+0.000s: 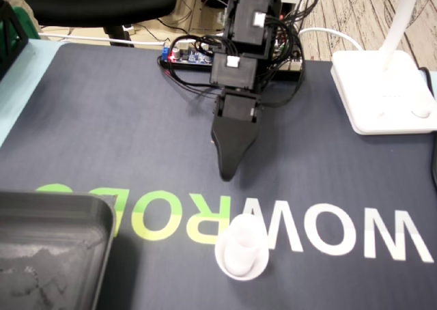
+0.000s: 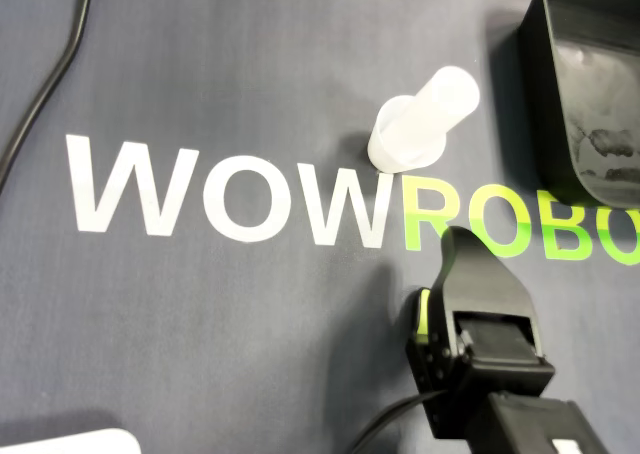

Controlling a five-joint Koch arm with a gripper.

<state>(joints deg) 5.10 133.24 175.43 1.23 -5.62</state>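
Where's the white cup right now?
In the fixed view, the white cup stands on the printed mat, just below the tool and right of the black tray.

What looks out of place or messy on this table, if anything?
Nothing is spilled or toppled. The white plastic tube stands upright on its flared base on the printed mat, apart from the gripper. The only blemish is pale smearing inside the black tray.

In the fixed view the cup (image 1: 241, 255) stood on the mat (image 1: 102, 119), near its front edge. The gripper (image 1: 227, 173) was behind the cup, apart from it. The tray (image 1: 61, 202) lay at the front left, the lamp base (image 1: 382, 91) at the back right.
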